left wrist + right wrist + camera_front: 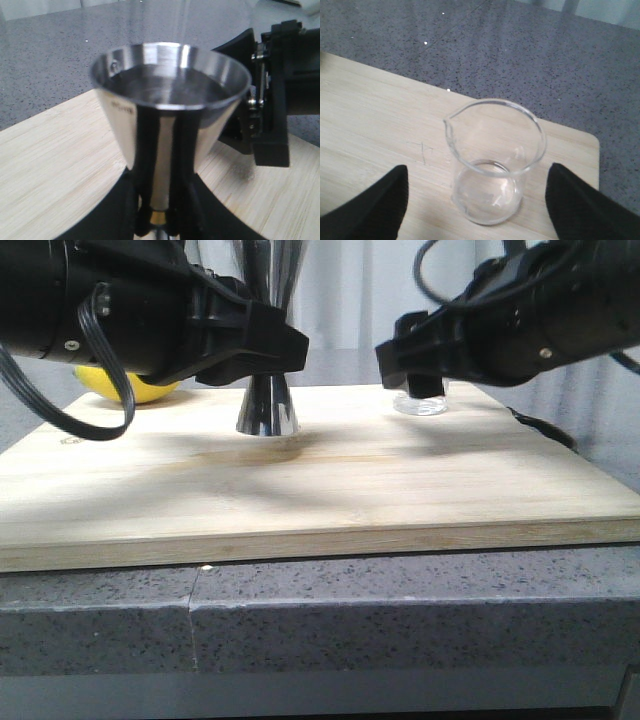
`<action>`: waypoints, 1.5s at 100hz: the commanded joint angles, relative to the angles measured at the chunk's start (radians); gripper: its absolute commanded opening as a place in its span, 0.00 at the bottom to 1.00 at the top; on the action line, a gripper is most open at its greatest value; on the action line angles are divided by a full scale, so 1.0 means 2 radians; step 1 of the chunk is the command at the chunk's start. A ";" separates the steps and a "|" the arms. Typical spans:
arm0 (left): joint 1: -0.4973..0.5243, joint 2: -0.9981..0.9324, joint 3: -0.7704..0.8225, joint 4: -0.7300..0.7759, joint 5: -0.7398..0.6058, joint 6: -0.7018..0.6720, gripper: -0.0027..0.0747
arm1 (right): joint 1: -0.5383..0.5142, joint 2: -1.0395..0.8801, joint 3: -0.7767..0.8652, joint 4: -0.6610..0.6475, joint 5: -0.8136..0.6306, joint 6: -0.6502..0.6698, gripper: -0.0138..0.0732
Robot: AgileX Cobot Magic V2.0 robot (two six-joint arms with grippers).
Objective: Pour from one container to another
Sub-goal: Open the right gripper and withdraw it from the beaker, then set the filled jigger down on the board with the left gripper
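Note:
The steel jigger (267, 408) is held upright just above the wooden board (300, 490), left of centre. My left gripper (268, 348) is shut on its narrow waist. In the left wrist view the jigger's upper cone (170, 85) fills the middle and seems to hold clear liquid, with the left gripper (160, 200) clamped just below it. The clear glass beaker (420, 404) stands upright at the board's back right and looks empty. My right gripper (420, 375) is around it, open. In the right wrist view the beaker (492, 165) sits between the spread fingers (375, 207) of the right gripper (480, 210), untouched.
A yellow lemon (135, 388) lies at the board's back left, behind the left arm. The board rests on a grey speckled counter (320, 620). The right arm's black body (272, 100) is close beside the beaker.

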 commanded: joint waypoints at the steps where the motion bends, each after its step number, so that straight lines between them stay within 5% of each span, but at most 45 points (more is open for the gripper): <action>1: 0.001 -0.021 -0.016 -0.011 -0.044 0.000 0.01 | -0.003 -0.039 -0.011 0.005 0.006 0.001 0.75; 28: 0.035 -0.021 -0.016 -0.011 -0.053 0.000 0.01 | -0.003 -0.104 -0.011 0.007 0.094 0.001 0.75; 82: 0.063 -0.021 -0.016 -0.007 -0.082 0.002 0.01 | -0.003 -0.233 -0.011 0.007 0.097 0.000 0.75; 150: 0.063 0.019 -0.015 -0.007 -0.127 0.016 0.01 | -0.003 -0.243 -0.011 0.007 0.097 0.000 0.75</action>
